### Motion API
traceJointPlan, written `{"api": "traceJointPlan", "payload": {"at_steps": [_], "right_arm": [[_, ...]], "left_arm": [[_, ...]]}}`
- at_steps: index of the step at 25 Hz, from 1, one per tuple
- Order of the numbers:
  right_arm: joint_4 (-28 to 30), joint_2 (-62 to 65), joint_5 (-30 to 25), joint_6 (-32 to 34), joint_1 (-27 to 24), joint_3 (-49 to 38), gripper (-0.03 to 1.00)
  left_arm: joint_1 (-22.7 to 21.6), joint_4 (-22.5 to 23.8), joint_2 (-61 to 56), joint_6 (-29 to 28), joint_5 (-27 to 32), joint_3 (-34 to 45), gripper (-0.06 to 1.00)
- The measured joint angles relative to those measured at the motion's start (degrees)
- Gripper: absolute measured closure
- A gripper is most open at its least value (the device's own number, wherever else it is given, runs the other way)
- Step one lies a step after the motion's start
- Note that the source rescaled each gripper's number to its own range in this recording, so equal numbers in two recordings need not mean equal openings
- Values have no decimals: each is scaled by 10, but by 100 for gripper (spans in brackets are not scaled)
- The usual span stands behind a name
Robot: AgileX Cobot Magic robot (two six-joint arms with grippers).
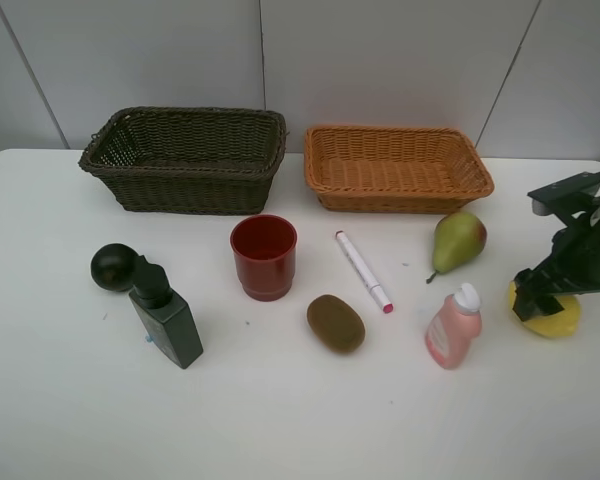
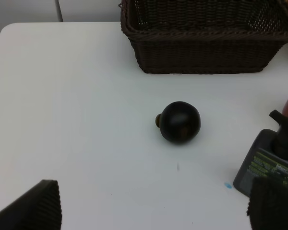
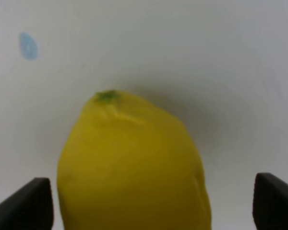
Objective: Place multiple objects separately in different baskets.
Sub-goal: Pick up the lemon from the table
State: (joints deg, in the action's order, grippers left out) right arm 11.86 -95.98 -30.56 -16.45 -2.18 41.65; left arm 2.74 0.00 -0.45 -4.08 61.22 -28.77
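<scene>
Now my R end effector [image 3: 151,203] is wide, straddling lemon [image 3: 129,158] on worktop [image 1: 280,420], fingers clear of it. L end effector [image 2: 153,208] also wide, empty, held high, well away from dark fruit [image 2: 180,121] by brown basket [image 2: 201,52].

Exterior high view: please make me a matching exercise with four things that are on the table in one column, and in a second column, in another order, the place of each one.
Things:
1. red cup
2. pear
3. lemon
4. dark round fruit

Places:
A. between the open fingers of the right gripper
B. close to the dark green bottle, on its left
C. in front of the right end of the orange-tan basket
D. upright, in front of the right end of the dark brown basket

Right pairs: 1-D, 2-C, 3-A, 4-B.
</scene>
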Motion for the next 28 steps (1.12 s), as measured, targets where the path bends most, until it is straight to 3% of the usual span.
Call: {"api": "traceJointPlan", "payload": {"at_steps": [13, 17, 20, 28], "right_arm": [[-10, -51, 12, 0, 0, 1, 9], [-10, -51, 13, 0, 0, 1, 20], [-10, -51, 13, 0, 0, 1, 41], [-11, -51, 1, 0, 0, 9, 40]], "left_arm": [[0, 0, 0, 0, 0, 0, -6], [0, 0, 0, 0, 0, 0, -6], [0, 0, 0, 0, 0, 0, -6], [0, 0, 0, 0, 0, 0, -6]]}}
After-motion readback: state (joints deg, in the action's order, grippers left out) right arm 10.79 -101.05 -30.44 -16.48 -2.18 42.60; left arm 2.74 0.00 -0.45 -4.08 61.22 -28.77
